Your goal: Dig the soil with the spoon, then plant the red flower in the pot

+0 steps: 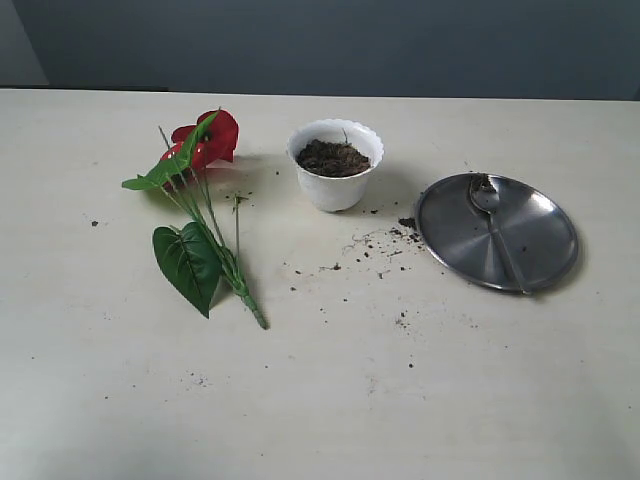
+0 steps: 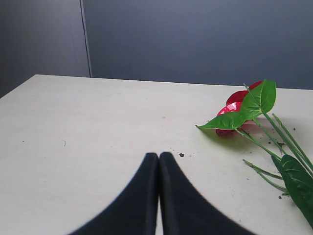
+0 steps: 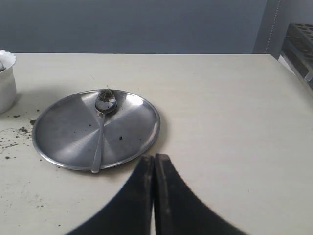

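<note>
- Left gripper (image 2: 158,156), right gripper (image 3: 154,157): jaws together, empty.
- Small silver metal spoon (image 1: 500,240) on round steel plate (image 1: 548,232), right of white scalloped plastic pot (image 1: 335,188); red artificial flower (image 1: 195,215) left.
- Risk: handle, its end resting on steel rim, skids from pinch.

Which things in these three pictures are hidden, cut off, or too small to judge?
Right wrist view: the pot is cut by the picture edge; only a little of its inside is seen.
Left wrist view: the red flower loses its stem ends at the edge.
Exterior view: the pot wall hides how deep the soil goes.
Exterior view: what clings to the spoon bowl is too small to tell.
</note>
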